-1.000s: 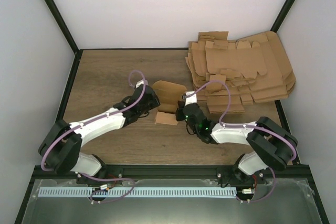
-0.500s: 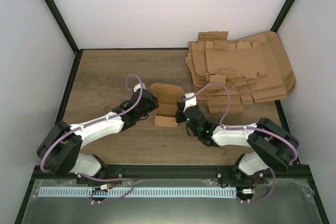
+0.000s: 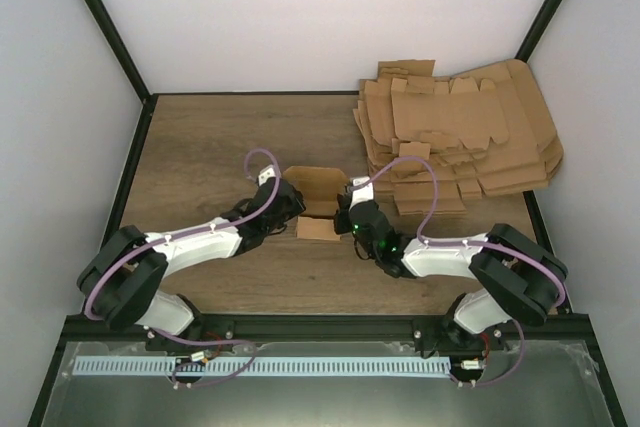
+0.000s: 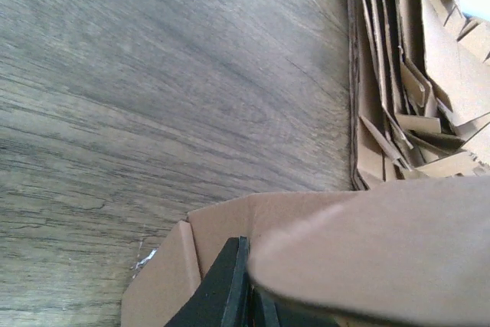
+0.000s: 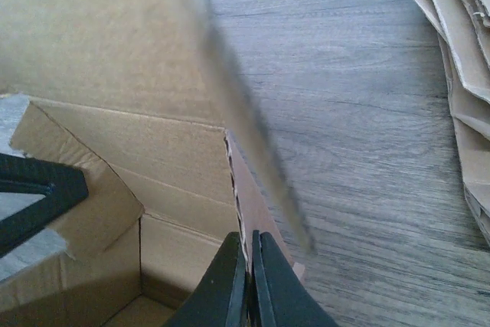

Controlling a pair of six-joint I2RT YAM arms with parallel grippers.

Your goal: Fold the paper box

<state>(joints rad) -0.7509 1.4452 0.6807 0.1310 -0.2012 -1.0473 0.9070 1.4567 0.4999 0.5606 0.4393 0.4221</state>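
Blocked at far right by a sprawling pile of flat brown cardboard sheets [image 3: 460, 137]. Tight between that pile and the small half-folded brown cardboard box [image 3: 318, 182]. Open across the dark wood-grain tabletop [image 3: 210, 142] left and behind.

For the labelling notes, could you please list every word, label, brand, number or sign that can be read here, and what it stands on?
None: no readable text appears in any view. The paper box, the pile of flat cardboard sheets and the wooden table all show plain, unprinted surfaces.
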